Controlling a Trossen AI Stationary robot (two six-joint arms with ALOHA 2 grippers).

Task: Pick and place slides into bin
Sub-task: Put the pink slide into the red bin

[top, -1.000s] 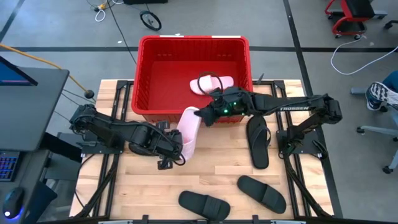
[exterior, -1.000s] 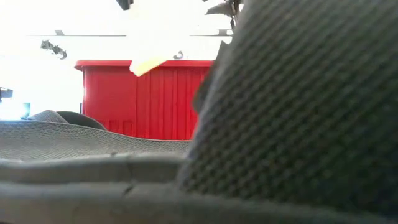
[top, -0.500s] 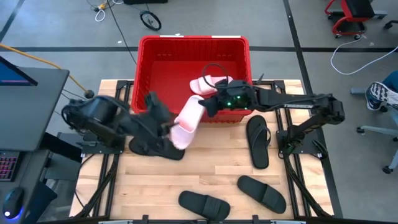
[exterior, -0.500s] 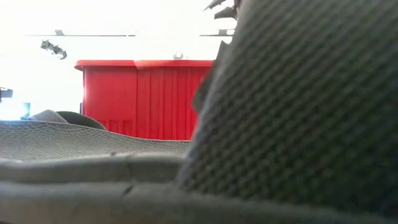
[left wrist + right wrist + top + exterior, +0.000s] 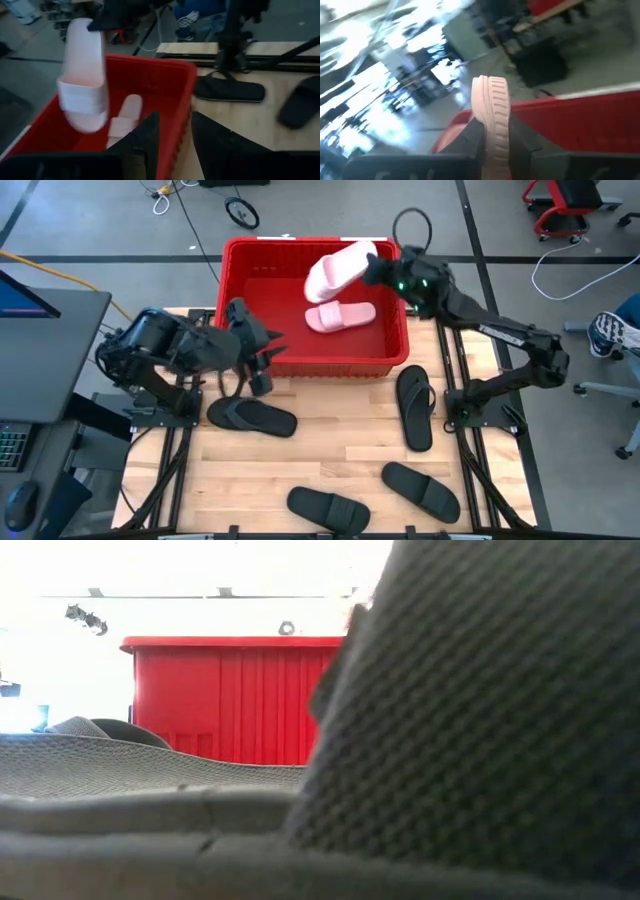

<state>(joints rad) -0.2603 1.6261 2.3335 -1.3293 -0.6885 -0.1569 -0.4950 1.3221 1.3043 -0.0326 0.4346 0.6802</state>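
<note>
My right gripper (image 5: pixel 372 268) is shut on a pale pink slide (image 5: pixel 338 268) and holds it in the air over the far part of the red bin (image 5: pixel 236 300). A second pale pink slide (image 5: pixel 340 315) lies on the bin's floor. My left gripper (image 5: pixel 262 360) hovers open over the bin's near left wall, with nothing between its fingers (image 5: pixel 150 137). Several black slides lie flat on the table: one (image 5: pixel 252 417) near the left arm, one (image 5: pixel 415 408) right of the bin, and two (image 5: pixel 328 510) (image 5: pixel 420 488) near the front edge. My right gripper pinches the pink slide's sole at its strapless end (image 5: pixel 492 117) between its two fingers (image 5: pixel 470 137). The fingers come about level from the table's right side. The slide is lifted clear of the bin and sticks out beyond the fingers, strap end (image 5: pixel 82 95) lowest.
The low view is almost filled by a black slide (image 5: pixel 480 720) lying right in front of the camera, with the bin (image 5: pixel 230 700) behind it. Arm bases and dark rails flank the wooden table (image 5: pixel 340 450). A cable loop (image 5: pixel 410 222) rises behind the right wrist.
My right gripper has carried the pink slide from the bin's near wall up and toward the far edge, to a place over the bin. My left gripper has drawn away from that slide's lower end, risen and moved toward the bin's left wall, uncovering a black slide beneath.
</note>
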